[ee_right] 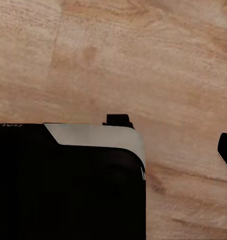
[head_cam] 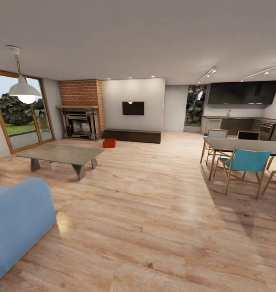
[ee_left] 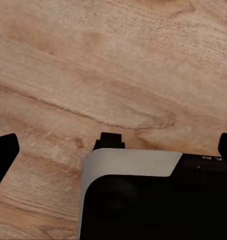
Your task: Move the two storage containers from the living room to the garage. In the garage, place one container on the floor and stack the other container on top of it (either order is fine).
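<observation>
Below, the left hand hangs over the light wood plank floor, its two dark fingertips spread wide to either edge of the left wrist view, open and holding nothing. Between them sits a black robot part with a pale grey panel. The right hand shows as one dark fingertip over the same plank floor, beside a like black-and-grey part; with the other finger lost against the black, I cannot tell whether this hand is open or closed.

Well away from both hands, across the living room, an orange-red rectangular storage container rests on the wood floor. At that range it reads as one red block, so whether it is one bin or two together cannot be told. It lies just in front of the near end of the long dark low cabinet, under the black wall TV and beside the brick-and-stone fireplace.

Nearer to the hands, on the left-hand side, stand a low grey coffee tabletop and a blue sofa, with a white pendant lamp above. On the right-hand side are a dark dining tabletop and a teal wood-framed chair.
</observation>
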You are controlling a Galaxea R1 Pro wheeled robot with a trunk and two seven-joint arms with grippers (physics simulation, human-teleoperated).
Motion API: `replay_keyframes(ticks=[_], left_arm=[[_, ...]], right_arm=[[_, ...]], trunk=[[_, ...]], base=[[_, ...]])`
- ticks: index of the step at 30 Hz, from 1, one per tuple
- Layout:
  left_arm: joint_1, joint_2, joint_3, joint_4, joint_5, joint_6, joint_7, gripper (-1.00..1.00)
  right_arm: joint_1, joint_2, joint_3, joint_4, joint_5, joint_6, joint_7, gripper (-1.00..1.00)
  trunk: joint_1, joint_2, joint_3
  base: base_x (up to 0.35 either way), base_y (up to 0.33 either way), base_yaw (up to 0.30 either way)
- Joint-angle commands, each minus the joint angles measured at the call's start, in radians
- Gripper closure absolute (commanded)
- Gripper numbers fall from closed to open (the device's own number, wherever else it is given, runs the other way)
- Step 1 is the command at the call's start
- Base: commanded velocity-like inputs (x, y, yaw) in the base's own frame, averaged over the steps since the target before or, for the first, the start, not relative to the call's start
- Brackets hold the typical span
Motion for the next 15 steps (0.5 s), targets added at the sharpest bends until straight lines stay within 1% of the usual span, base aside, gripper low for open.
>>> replay_keyframes(ticks=[1,15], left_arm=[[-0.001,0.0,-0.001,0.001,0.01,-0.003,0.0,-1.0],[-0.001,0.0,-0.001,0.001,0.01,-0.003,0.0,-1.0]], right_arm=[[-0.001,0.001,0.008,0.003,-0.008,-0.005,-0.001,-1.0],[-0.001,0.0,0.008,0.003,-0.008,-0.005,-0.001,-1.0]], trunk=[[0.001,-0.001,-0.001],[0.001,-0.001,-0.001]], base=[[0.316,0.0,0.0],[0.316,0.0,0.0]])
